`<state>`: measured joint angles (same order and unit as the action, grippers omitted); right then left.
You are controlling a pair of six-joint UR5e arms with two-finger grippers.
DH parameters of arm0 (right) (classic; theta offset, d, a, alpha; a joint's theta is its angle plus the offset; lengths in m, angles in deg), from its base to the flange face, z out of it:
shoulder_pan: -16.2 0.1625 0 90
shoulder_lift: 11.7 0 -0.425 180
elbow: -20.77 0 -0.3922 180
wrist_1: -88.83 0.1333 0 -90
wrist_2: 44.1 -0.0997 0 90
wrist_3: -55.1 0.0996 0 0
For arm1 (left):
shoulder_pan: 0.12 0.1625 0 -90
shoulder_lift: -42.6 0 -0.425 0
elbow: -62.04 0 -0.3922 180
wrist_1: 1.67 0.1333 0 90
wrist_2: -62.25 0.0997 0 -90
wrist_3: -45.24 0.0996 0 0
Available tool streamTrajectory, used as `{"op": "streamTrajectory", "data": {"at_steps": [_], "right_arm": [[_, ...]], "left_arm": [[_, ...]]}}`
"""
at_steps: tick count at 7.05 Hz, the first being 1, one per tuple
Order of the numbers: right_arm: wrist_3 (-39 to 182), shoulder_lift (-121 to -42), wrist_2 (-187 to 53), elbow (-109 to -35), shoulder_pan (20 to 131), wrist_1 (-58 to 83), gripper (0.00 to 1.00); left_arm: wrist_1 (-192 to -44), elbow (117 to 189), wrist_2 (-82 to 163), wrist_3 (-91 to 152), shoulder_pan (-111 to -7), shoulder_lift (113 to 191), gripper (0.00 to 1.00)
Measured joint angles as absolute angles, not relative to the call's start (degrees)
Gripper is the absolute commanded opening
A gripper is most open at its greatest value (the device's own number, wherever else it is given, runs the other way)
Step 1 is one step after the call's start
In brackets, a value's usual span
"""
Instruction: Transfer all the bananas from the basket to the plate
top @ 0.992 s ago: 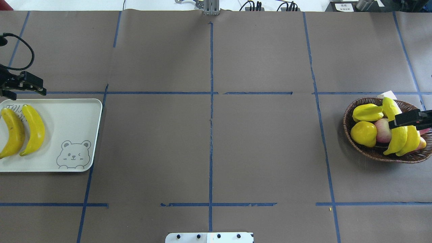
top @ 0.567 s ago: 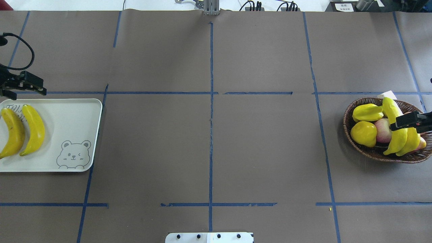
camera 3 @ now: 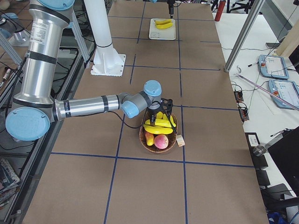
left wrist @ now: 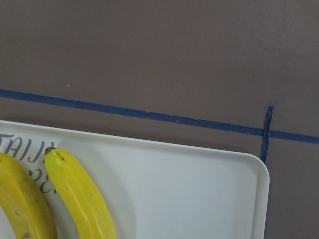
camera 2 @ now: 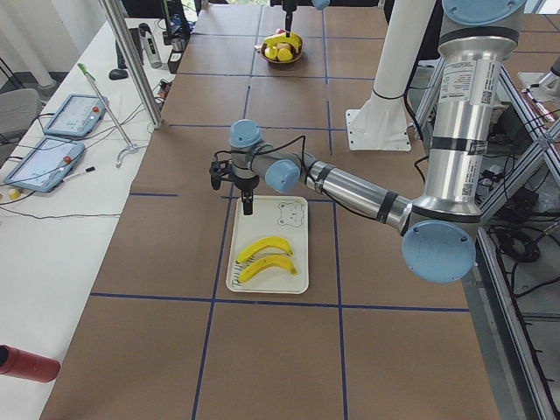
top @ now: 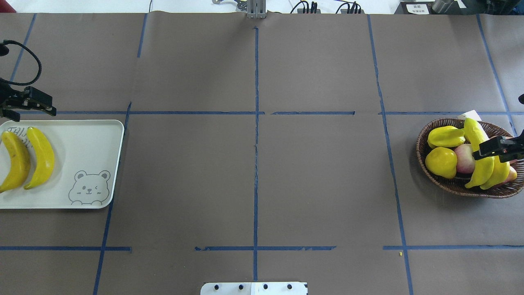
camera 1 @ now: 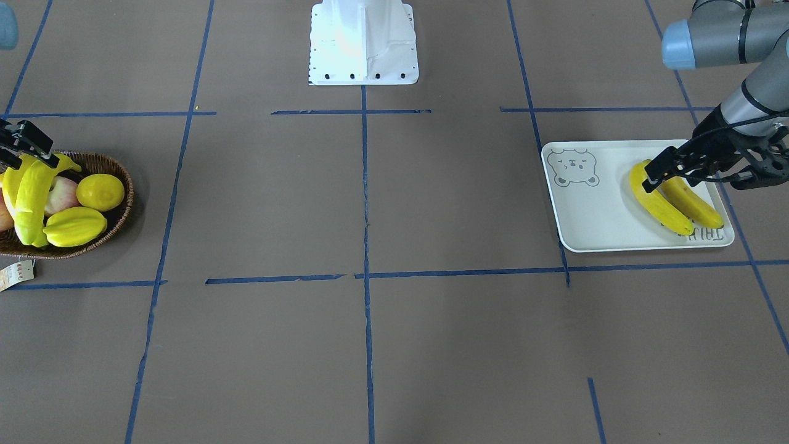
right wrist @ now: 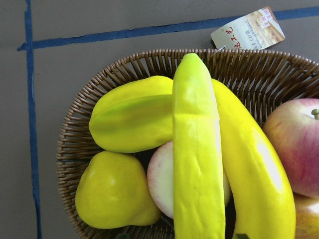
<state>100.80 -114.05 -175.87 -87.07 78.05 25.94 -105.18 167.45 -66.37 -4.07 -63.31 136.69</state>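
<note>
Bananas lie in two pairs, placed here by the overhead view. One pair (top: 485, 166) rests side by side in the basket (top: 454, 186), at 3 o'clock on the table (top: 254, 184). They run from the basket's 12 o'clock rim down to about 5 o'clock, lying over the other fruit. The other pair (top: 41, 157) lies side by side on the 9 o'clock side of the plate (top: 82, 139), which sits at the table's 9 o'clock edge.

The right gripper (top: 505, 149) hangs low over the basket's bananas with its fingers spread to either side of one of them, gripping nothing. The left gripper (top: 28, 107) hovers just past the plate's 11 o'clock edge, fingers apart and empty.

In the basket, a lemon (top: 441, 162) sits at 8 o'clock, a starfruit (top: 445, 137) at 10 o'clock and a pink-red fruit (top: 464, 157) in the middle. A paper tag (top: 470, 114) lies at the 12 o'clock rim.
</note>
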Motion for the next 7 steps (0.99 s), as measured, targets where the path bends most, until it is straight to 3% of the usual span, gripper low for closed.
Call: {"op": "streamTrajectory", "data": {"at_steps": [4, 5, 7], "right_arm": [[100.5, -113.0, -175.9, -85.2, 76.8, 26.1, 0.77], [100.4, -113.1, -175.9, -85.1, 76.8, 26.1, 0.63], [100.3, -113.2, -175.9, -85.0, 76.8, 26.1, 0.22]], "left_arm": [[-105.2, 167.4, -66.4, -4.1, -63.3, 136.7, 1.00], [-105.2, 167.4, -66.4, -4.1, -63.3, 136.7, 1.00], [-105.2, 167.4, -66.4, -4.0, -63.3, 136.7, 1.00]]}}
